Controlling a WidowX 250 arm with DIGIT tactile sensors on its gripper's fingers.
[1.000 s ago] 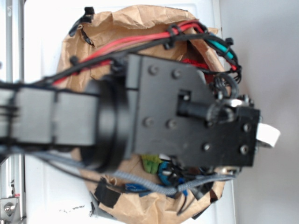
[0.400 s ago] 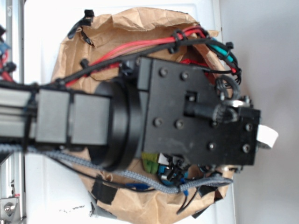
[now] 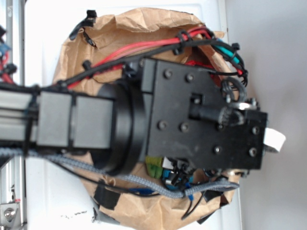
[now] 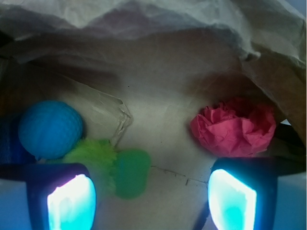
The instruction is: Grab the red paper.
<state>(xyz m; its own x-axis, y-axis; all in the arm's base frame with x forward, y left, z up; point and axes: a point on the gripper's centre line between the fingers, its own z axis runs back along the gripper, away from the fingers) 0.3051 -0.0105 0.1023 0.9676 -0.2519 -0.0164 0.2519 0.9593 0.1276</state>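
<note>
Inside the paper bag [image 4: 158,57], against its right wall, we find the red paper [image 4: 233,128], ahead of the open, empty hand [image 4: 151,199]. It looks light and crushable; we would pinch across its middle.

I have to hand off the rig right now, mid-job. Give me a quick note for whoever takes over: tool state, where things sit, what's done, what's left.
Tool: open, empty, inside the brown paper bag, above its floor.
Red paper: on the bag floor, just beyond the right finger, off the tool's centre line.
Also in the bag: blue ball and green plush toy by the left finger.
Done: tool brought into the bag.
Left: shift right to straddle the red paper, close, lift out.
</note>
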